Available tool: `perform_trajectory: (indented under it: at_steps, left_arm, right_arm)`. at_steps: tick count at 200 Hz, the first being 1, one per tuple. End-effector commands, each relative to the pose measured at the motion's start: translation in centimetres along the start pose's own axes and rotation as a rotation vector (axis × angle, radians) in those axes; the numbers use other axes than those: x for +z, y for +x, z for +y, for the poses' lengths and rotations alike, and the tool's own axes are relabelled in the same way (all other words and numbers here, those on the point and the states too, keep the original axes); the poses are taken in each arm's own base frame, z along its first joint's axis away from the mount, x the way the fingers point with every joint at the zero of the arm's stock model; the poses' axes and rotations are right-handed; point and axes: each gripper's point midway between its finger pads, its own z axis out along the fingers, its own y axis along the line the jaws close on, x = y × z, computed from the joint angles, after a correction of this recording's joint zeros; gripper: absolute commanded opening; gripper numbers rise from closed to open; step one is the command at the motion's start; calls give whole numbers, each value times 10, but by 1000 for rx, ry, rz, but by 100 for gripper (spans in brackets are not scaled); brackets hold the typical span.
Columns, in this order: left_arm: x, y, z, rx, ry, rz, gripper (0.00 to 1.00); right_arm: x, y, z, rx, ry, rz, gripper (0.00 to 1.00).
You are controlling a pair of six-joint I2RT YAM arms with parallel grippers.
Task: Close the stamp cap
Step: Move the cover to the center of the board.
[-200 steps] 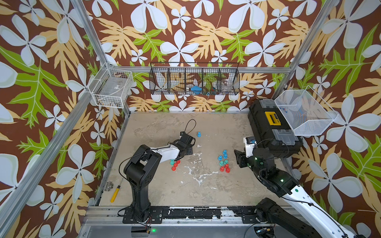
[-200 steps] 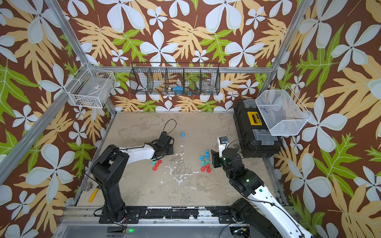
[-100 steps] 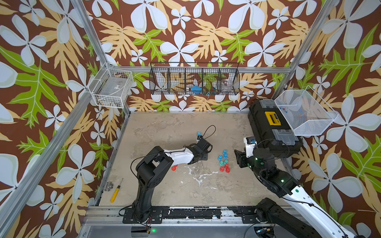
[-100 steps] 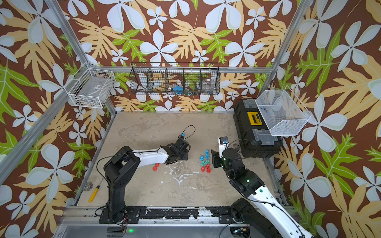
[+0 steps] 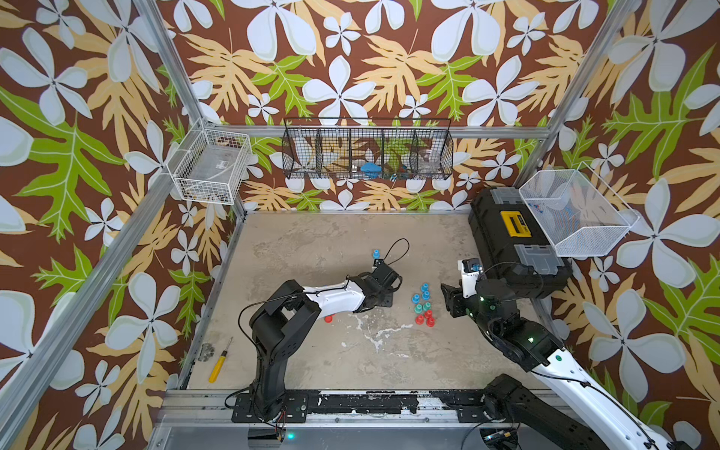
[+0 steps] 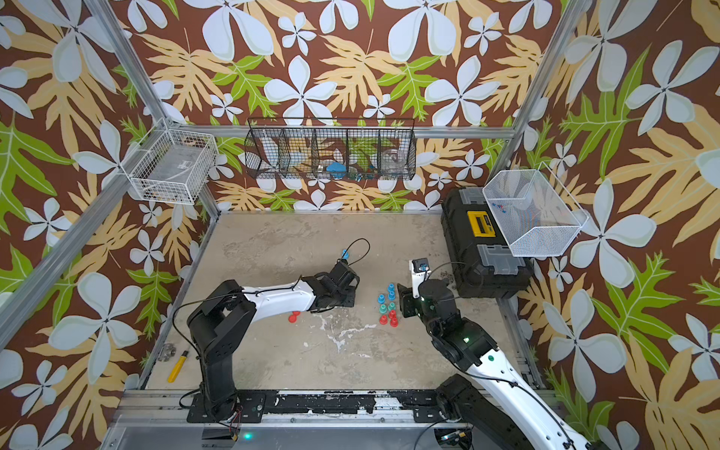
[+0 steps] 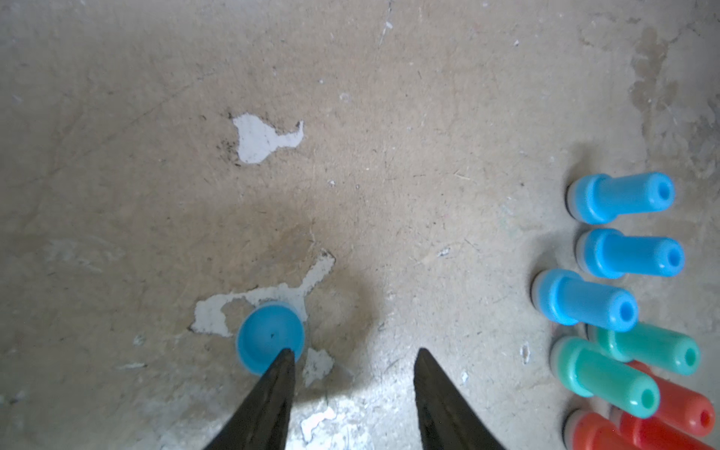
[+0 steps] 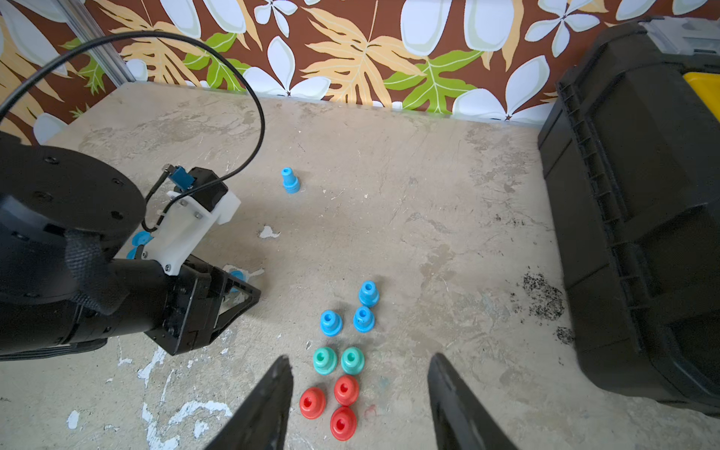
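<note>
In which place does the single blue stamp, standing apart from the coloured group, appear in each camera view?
Both top views: the single blue stamp stands near the picture's centre, up-left of the coloured stamp group.
Left wrist: not in it.
Right wrist: upright in the picture's upper half, left of middle, above the group.
Shared landmark: the coloured stamp group, at the right edge in the left wrist view.

R claw (image 8: 359, 357) spread, stamp cluster (image 8: 331, 322) ahead, lone blue stamp (image 8: 290, 181) farther
</note>
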Motion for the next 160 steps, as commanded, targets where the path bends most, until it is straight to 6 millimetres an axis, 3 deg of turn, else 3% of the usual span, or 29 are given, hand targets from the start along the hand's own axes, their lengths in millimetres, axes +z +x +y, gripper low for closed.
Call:
perform_trajectory:
  at_steps: [1,31,79,101,120,141,160]
  left_arm:
    - [-8,2,0,-15,8,2,52]
    - [-33,-2,-4,-19,77,-50,52]
    - [-119,-23,5,4,191,-254,53]
    - [-162,-38,31,-51,217,-362,54]
    - [-191,-46,67,-114,220,-443,54]
    - [-209,-45,105,-117,133,-484,55]
    - [-216,-39,127,-110,69,-478,55]
  right_arm:
    - [2,-3,3,6,-12,-4,57]
    - [10,7,5,-4,-12,45,58]
    - [38,29,12,-6,-18,183,58]
    - [52,34,8,19,0,237,58]
    - [65,39,15,16,-28,284,58]
    - [80,45,21,-17,-47,343,57]
    - [95,49,25,-50,-46,400,55]
